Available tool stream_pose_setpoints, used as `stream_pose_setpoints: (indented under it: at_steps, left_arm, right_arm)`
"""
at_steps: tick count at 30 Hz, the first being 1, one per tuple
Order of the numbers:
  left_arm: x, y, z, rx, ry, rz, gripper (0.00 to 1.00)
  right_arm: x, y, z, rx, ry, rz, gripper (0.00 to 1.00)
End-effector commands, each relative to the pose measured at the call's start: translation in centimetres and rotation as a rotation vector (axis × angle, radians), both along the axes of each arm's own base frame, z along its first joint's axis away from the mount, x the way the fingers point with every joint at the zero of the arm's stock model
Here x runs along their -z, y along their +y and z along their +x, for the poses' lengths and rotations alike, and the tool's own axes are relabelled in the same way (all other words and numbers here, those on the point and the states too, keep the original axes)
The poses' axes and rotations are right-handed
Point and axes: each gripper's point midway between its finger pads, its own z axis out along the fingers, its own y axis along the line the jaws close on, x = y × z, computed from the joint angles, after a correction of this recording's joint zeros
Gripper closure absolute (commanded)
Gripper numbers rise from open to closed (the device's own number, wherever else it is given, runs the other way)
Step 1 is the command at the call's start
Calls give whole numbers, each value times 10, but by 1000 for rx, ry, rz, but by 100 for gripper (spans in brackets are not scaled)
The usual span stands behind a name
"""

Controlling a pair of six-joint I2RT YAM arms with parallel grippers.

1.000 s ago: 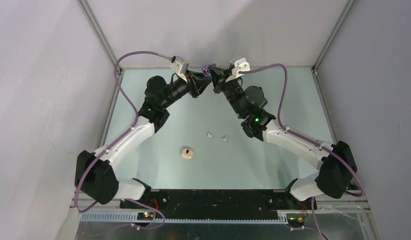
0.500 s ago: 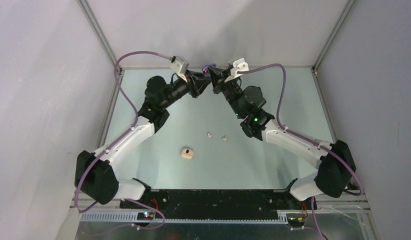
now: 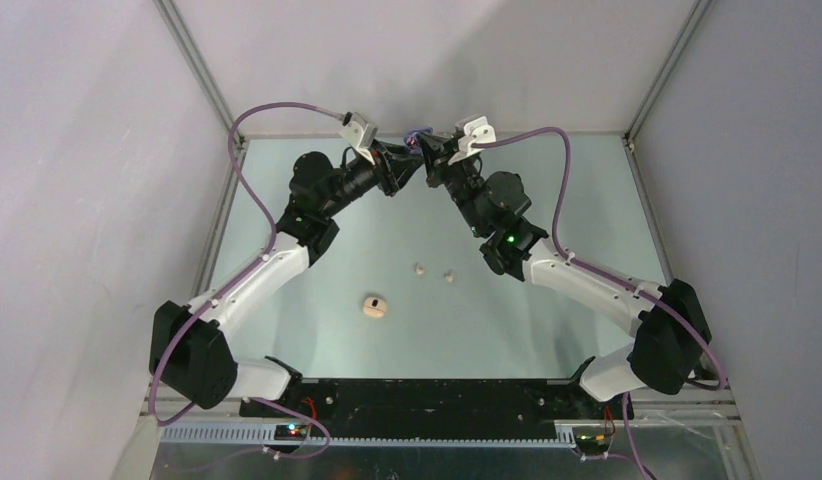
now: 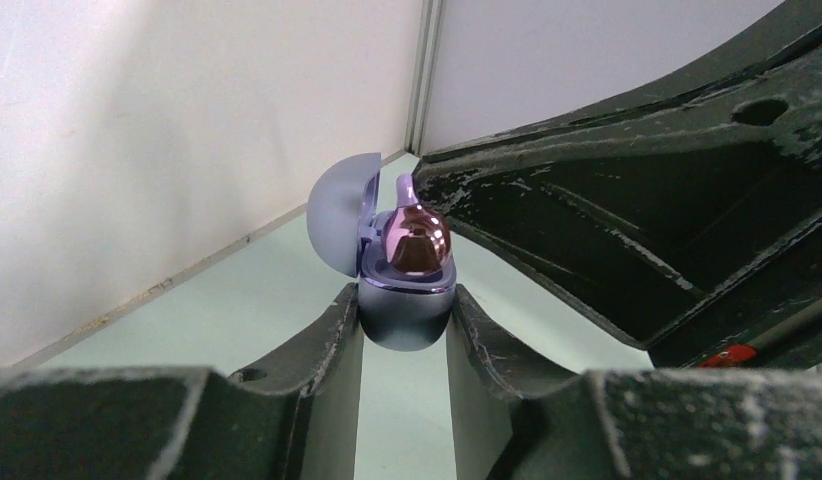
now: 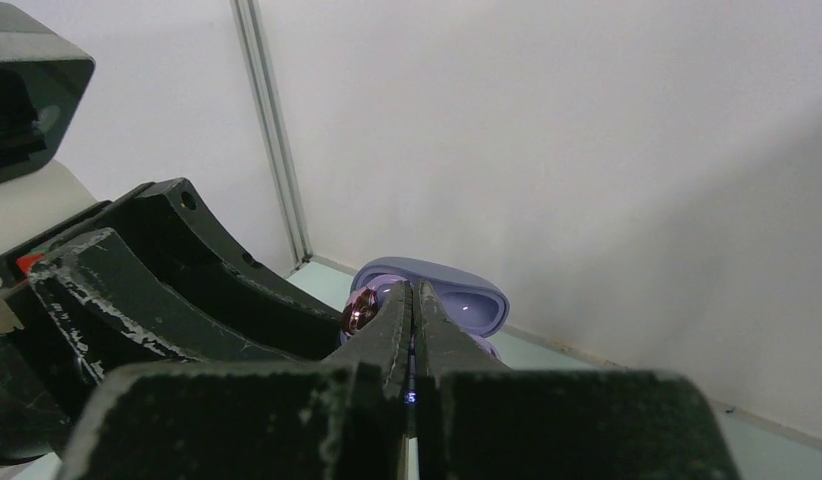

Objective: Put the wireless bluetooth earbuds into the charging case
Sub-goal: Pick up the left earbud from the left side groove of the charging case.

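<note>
Purple case (image 4: 404,318) in left fingers (image 4: 332,345), near back wall (image 3: 417,60).

From above, the purple case (image 3: 417,132) is showing only as a sliver, the rest lying hidden between the left gripper (image 3: 411,152) and right gripper (image 3: 428,150). The left loose earbud (image 3: 418,268) and right loose earbud (image 3: 449,275) on the bench (image 3: 587,200) are showing too small to tell colour. In the right wrist view, the right gripper is covering the case's middle and part of the glossy earbud (image 5: 359,313).
</note>
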Motion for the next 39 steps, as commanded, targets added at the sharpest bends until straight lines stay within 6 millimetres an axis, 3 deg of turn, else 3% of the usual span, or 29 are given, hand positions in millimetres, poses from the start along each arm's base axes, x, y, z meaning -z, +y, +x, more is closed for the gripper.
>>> stream_pose_setpoints:
  at_steps: [1, 9, 21, 25, 34, 39]
  left_arm:
    - [-49, 1, -16, 24, -111, -59, 100]
    - [-47, 0, -18, 37, -106, -58, 100]
    - [-52, 7, -1, -47, -61, -97, 100]
    - [-50, 6, 0, -48, -64, -87, 100]
    - [-41, 7, 0, -44, -86, -52, 100]
    - [-22, 15, 3, -40, -81, 1, 100]
  right_arm:
    - [-4, -2, 3, 23, -25, -10, 100]
    - [0, 0, 5, 20, -25, -30, 100]
    - [1, 7, -7, -41, -112, -131, 100]
    - [-3, 6, -11, -56, -135, -145, 90]
    - [-19, -14, -18, -74, -135, -146, 82]
    - [-23, -31, -26, -113, -83, -131, 78]
